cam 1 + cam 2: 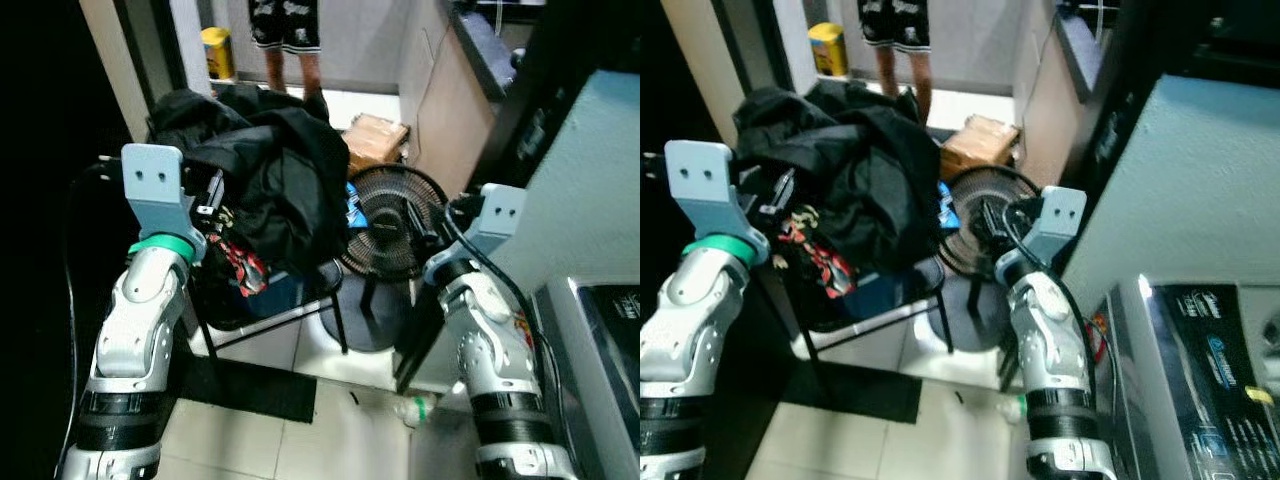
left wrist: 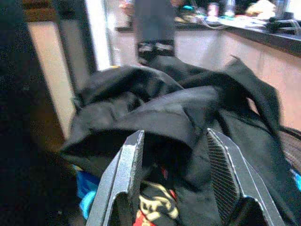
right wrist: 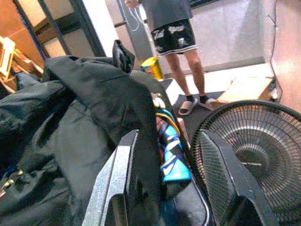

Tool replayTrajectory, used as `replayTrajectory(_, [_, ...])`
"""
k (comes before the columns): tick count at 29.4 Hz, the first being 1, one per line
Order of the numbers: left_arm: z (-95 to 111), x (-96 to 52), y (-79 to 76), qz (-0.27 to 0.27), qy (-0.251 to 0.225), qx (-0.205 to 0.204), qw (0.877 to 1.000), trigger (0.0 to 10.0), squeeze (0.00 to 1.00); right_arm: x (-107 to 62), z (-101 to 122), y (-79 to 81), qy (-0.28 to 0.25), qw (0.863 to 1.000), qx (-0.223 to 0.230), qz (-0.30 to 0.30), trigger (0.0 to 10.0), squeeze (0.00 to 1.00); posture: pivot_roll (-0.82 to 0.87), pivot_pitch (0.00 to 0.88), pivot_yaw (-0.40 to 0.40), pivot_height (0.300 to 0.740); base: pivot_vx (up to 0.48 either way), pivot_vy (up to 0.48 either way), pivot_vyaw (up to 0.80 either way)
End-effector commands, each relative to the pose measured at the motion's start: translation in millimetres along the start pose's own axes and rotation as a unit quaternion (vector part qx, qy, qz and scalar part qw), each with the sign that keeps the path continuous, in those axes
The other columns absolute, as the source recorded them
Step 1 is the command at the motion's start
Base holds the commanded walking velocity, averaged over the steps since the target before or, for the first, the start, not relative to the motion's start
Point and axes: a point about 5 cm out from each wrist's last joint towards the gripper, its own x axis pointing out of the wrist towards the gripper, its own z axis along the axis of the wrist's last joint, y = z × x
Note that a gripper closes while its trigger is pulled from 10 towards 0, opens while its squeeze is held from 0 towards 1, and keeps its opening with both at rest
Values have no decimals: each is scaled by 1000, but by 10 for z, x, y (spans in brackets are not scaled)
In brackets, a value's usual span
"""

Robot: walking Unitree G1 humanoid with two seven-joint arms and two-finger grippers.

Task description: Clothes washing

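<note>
Left end effector (image 2: 176,176) is open, fingers spread, aimed straight into the clothes pile (image 1: 265,170); the black fabric lies dead ahead and just beyond the fingertips, no contact visible. The pile is heaped on a chair (image 1: 300,305), mostly black garments, with a red patterned piece (image 1: 240,262) hanging low on the robot's left side and a blue one (image 3: 171,155) on the fan side. No clear long axis; it's a mound, draping down over the chair front.

Right end effector (image 3: 162,183) is also open, pointing at the pile's right flank, a hanging black fold sitting beyond its fingertips. Floor fan (image 1: 392,222) stands just beside that flank, close to the right arm.

Left arm looks nearer the bulk of the pile.

Washing machine (image 1: 1200,380), lid closed, sits at the robot's far right, well apart from the chair. A person (image 1: 285,40) stands behind the pile.
</note>
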Motion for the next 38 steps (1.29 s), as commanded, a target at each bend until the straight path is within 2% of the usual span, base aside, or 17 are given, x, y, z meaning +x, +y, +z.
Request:
replayTrajectory(1, [-32,-9,-21,-6,7,6,1000,10000,0,-16,-9,-26,2,1000,1,-4,10000,0,125,1,57,740,394,0,0])
replayTrajectory(9, [-32,-7,-15,-7,7,10,1000,10000,0,-11,-21,12,8,1000,4,8,10000,0,128,4,57,740,387,0,0])
replayTrajectory(14, [-34,-4,-8,-7,8,13,1000,10000,0,1,4,73,5,1000,-5,30,10000,0,126,9,59,740,385,0,800])
replayTrajectory(16, [-34,0,-8,-7,8,14,1000,10000,0,3,9,67,0,1000,11,24,10000,0,126,16,58,740,381,0,400])
replayTrajectory(25, [-29,4,9,-3,8,11,1000,10000,0,14,26,49,-3,1000,5,17,10000,0,129,21,55,740,371,0,0])
replayTrajectory(28, [-15,-8,33,-2,1,-10,1000,10000,0,19,19,65,-3,1000,8,19,10000,0,129,21,55,740,0,0,0])
replayTrajectory(38, [2,-3,81,6,4,-38,999,10000,0,17,14,70,-11,1000,14,10,10000,0,129,21,55,740,0,0,0])
